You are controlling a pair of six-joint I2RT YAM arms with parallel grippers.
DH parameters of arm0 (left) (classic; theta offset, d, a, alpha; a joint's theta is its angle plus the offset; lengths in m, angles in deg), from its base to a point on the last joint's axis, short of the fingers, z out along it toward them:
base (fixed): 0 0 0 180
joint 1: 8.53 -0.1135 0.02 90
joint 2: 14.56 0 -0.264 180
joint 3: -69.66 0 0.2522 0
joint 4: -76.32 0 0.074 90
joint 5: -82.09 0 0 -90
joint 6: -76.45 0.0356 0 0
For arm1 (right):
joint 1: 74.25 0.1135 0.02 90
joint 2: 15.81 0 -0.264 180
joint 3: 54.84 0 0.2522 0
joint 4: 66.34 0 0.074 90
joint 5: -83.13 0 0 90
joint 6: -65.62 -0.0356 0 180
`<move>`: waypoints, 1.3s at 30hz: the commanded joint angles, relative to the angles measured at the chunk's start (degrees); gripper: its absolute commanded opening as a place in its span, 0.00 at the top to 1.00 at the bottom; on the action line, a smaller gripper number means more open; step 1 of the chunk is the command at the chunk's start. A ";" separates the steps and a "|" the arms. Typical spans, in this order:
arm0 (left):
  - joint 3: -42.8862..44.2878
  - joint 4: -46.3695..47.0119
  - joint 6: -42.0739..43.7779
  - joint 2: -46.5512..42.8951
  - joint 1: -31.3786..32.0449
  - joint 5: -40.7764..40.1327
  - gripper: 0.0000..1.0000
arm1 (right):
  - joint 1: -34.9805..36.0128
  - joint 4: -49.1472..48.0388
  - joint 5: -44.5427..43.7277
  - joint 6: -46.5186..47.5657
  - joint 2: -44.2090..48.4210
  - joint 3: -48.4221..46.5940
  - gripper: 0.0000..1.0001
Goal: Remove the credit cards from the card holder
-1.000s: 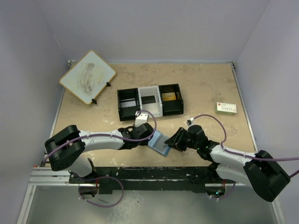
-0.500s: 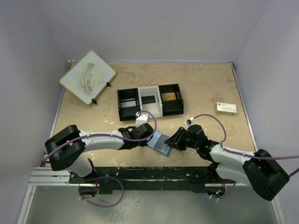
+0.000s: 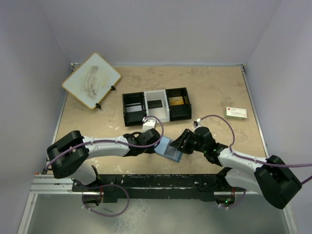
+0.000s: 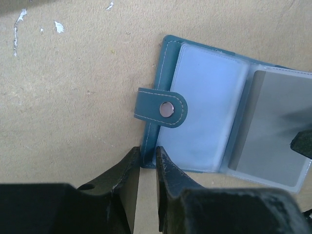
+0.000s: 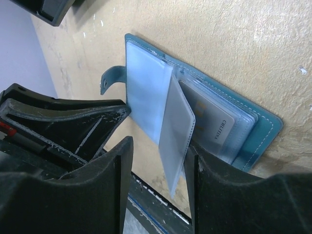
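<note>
A pale board (image 3: 91, 80) with grey smears is propped at the far left corner of the tan table (image 3: 214, 92). Nearer and toward the middle, the left gripper (image 4: 147, 163) has its jaws drawn narrow and pinched on the near left edge of the card holder's (image 3: 169, 148) blue cover, just below the snap tab (image 4: 163, 108). Beyond it, mid-table, stands a black-and-white three-compartment tray (image 3: 156, 105). The card holder lies open and flat on the table at the near middle, between the two grippers, its pale pockets facing up. One clear sleeve (image 5: 176, 131) is lifted on edge, and a printed card (image 5: 214, 129) shows in the pocket beneath. The right gripper (image 5: 158, 146) comes in from the right with its jaws parted about halfway, the raised sleeve standing between them, unclamped. At the far right lies a small white box (image 3: 236, 113) with green and red print
</note>
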 commanded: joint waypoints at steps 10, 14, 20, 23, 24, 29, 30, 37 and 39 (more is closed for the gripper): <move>0.71 1.75 -1.00 -0.50 0.33 0.15 0.85 | 0.14 -0.54 0.94 2.34 0.38 -2.75 0.53; 0.66 0.82 -1.74 -1.59 0.33 -0.96 0.86 | 0.15 -1.69 1.83 2.67 0.90 -2.41 0.54; -0.93 -0.06 -4.19 -6.39 0.33 -5.27 0.81 | 0.14 -6.33 5.03 4.81 1.05 -3.69 0.52; -2.03 -0.48 -5.83 -9.14 0.33 -7.27 0.79 | 0.14 -6.46 6.34 6.14 -1.95 -5.66 0.51; -2.40 -0.73 -6.32 -9.91 0.31 -8.01 0.79 | 0.17 -6.71 6.84 6.48 -3.38 -6.38 0.51; -4.26 -2.53 -8.81 -13.80 0.32 -10.97 0.78 | 0.25 -8.42 8.85 8.11 -9.78 -9.81 0.51; -4.47 -2.94 -9.27 -14.49 0.33 -11.45 0.78 | 0.37 -8.54 9.03 8.43 -10.93 -10.57 0.51; -5.55 -4.32 -10.84 -17.74 0.33 -13.20 0.76 | 0.53 -9.17 10.89 9.16 -15.66 -12.56 0.51; -5.37 -4.22 -10.69 -17.47 0.33 -13.03 0.75 | 0.50 -9.15 11.30 9.33 -15.98 -12.40 0.51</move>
